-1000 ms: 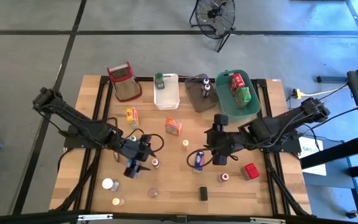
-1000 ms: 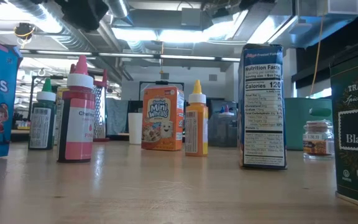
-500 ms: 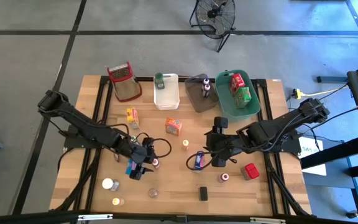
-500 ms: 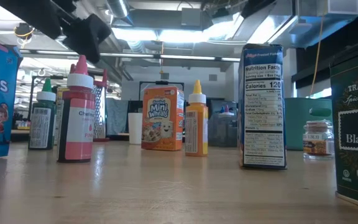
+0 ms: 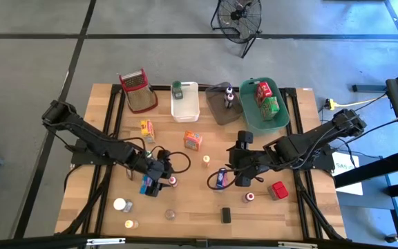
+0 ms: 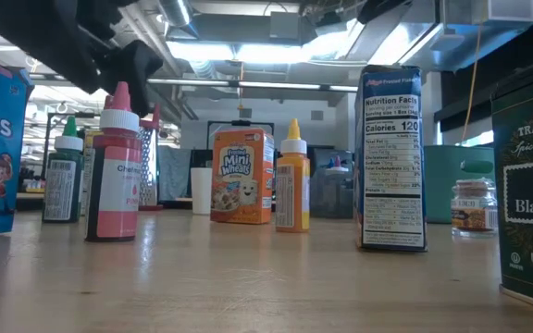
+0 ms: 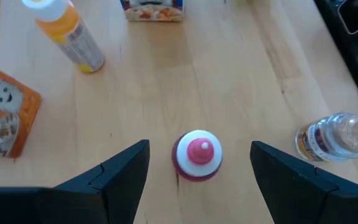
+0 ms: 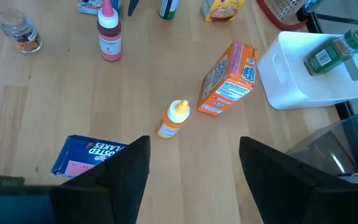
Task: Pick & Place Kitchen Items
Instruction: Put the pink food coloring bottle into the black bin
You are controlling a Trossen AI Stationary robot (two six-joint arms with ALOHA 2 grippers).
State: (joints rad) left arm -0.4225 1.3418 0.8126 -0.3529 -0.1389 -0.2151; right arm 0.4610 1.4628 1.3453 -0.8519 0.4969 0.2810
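Note:
A pink squeeze bottle with a white cap stands upright on the table, also seen in the high view and the low view. My left gripper is open just above it, one finger on either side of the cap and touching nothing; it shows beside the bottle from above. My right gripper hangs open over mid-table, next to a blue box standing upright. A yellow bottle and an orange cereal box stand beyond it.
At the far edge stand a red-rimmed wire basket, a white bin, a grey bin and a green bin. A clear jar, a red can and a black box dot the near half.
My left gripper has come down toward the pink bottle, staying open; in the low view it has sunk from the top edge to the bottle's cap. The bottle has not moved.

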